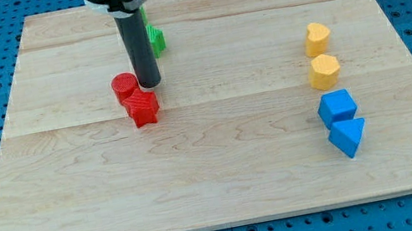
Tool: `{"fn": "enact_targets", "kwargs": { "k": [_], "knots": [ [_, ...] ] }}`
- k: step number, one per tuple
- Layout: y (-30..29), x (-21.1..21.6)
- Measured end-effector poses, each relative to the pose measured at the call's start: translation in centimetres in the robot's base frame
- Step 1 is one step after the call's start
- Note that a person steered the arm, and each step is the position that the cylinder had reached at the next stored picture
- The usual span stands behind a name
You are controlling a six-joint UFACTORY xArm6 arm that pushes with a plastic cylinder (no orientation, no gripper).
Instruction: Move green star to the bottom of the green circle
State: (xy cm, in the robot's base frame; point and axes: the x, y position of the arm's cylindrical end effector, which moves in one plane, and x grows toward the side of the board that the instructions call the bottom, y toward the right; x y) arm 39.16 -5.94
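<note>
The green star [156, 39] shows only partly, to the right of the rod near the view's top. A sliver of another green block, likely the green circle [144, 13], peeks out above it, mostly hidden by the arm. My tip [150, 84] rests on the board just below the green star, close to the upper right of the red cylinder [124, 87] and above the red star [142, 108].
A yellow heart [316, 38] and a yellow hexagon [324, 72] sit at the view's right. Below them lie a blue cube [337, 106] and a blue triangle [348, 137]. The wooden board [218, 181] is bounded by a blue pegboard.
</note>
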Motion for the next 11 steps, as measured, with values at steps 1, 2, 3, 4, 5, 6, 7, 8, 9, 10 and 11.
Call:
{"fn": "enact_targets", "kwargs": {
  "k": [1, 2, 3, 4, 5, 6, 7, 8, 9, 10, 11],
  "knots": [
    [3.7, -4.4],
    [3.6, -10.3],
    [4.2, -6.3],
    [6.7, -4.2],
    [1.7, -4.3],
    [1.8, -8.7],
    [3.3, -8.1],
    [3.0, -6.4],
    [-0.4, -8.8],
    [-1.1, -8.4],
    [5.2, -7.3]
  ]
}}
